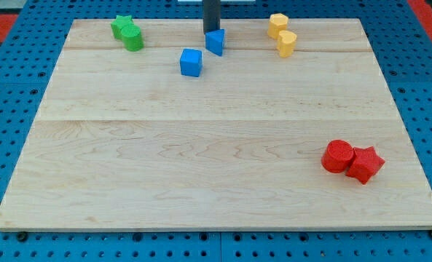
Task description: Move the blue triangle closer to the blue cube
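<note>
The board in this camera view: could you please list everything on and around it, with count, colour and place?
Blue triangle: one, blue, near the view's top, centre.
Blue cube: one, blue, just below-left of the triangle, apart from it.
Green blocks: two, green, touching, top left.
Yellow blocks: two, yellow, close together, top, right of centre.
Red cylinder: one, red, lower right.
Red star-like block: one, red, touching the cylinder's right side.
Wooden board: one, pale wood, under all the blocks.
Blue pegboard: one, blue, surrounding the board.
My tip: one dark rod, at the triangle's top edge.
</note>
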Controlling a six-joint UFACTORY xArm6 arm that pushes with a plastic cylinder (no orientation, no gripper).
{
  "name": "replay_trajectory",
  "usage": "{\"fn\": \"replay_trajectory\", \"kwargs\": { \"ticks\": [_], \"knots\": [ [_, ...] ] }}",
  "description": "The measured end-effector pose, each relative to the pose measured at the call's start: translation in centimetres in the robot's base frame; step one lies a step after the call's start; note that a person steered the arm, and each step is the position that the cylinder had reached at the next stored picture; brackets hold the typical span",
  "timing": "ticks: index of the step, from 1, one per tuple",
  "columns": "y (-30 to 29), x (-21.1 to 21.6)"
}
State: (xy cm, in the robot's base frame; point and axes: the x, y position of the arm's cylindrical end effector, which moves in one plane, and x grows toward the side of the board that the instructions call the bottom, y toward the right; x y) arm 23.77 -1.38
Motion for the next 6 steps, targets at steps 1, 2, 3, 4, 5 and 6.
{"fn": "replay_trajectory", "kwargs": {
  "ticks": [1,2,3,4,5,6],
  "knots": [
    [-0.7,0.5],
    [0.6,1.8],
    [2.4,-1.9],
    [7.0,0.1],
    [5.2,3.2],
    [0.4,3.2]
  ]
}}
